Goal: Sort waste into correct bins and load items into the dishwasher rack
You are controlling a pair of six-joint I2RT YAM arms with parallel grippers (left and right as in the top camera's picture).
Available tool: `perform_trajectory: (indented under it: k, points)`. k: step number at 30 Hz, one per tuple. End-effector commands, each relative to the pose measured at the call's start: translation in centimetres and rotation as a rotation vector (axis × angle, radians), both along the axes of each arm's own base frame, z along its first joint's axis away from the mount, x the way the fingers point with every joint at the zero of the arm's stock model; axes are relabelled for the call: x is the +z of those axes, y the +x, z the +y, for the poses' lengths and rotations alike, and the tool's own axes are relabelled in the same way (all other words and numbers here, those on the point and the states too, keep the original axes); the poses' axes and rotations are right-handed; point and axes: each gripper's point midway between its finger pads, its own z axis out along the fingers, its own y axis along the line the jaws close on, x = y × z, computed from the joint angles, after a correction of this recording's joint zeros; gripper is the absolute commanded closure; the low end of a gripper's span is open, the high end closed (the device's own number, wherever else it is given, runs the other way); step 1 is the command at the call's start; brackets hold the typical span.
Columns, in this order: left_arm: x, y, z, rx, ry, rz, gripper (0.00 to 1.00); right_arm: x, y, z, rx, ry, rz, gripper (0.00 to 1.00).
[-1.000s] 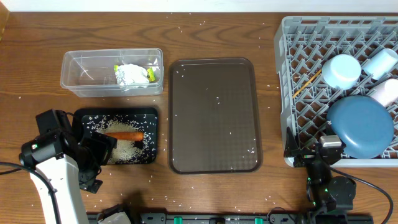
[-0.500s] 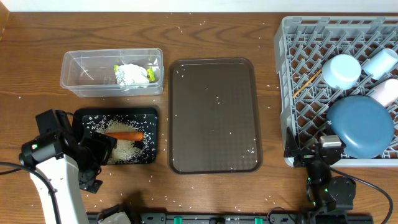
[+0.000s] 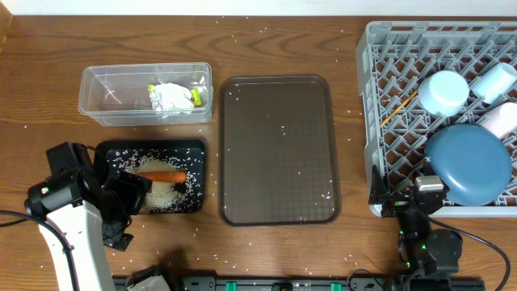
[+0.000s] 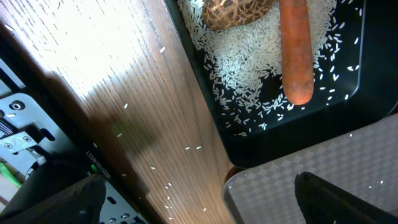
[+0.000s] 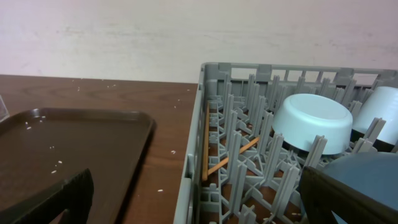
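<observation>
Left hand (image 4: 199,186) and right hand (image 5: 194,180) hang open, empty, seemingly finished: carrot (image 3: 162,175) in black tray (image 3: 161,145), plate (image 3: 468,166) in rack (image 3: 371,121).

Serving tray (image 3: 279,149) mid-table. Left of it, tub (image 3: 105,101) at the back with the wrapper (image 3: 171,97) in it, shallow tray (image 3: 199,162) in front holding carrot (image 3: 161,175) and lump (image 4: 236,12) side by side on rice (image 3: 166,194). Rack (image 3: 388,65) to the right: chopsticks (image 3: 398,107) toward its left side, bowl (image 3: 443,91) right of them, far cup (image 3: 494,81) and near cup (image 3: 501,120) at the right edge, plate (image 3: 468,164) in front of the bowl.
</observation>
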Motion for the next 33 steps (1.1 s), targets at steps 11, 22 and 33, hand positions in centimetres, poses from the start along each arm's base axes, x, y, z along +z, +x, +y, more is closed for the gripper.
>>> perform_trajectory:
  k: [11, 22, 33]
  points:
    - [2.0, 1.5, 0.3, -0.229, 0.199, -0.197, 0.02, 0.0, 0.0, -0.5, -0.021, -0.016, -0.001, 0.01]
    - [5.2, 6.1, -5.2, -0.605, 0.376, -0.761, 0.02, 0.0, 0.0, -0.4, -0.021, -0.016, -0.001, 0.01]
    - [4.1, 5.1, -6.5, -0.653, 0.416, -0.907, 0.02, 0.0, 0.0, -0.5, -0.021, -0.017, -0.001, 0.01]
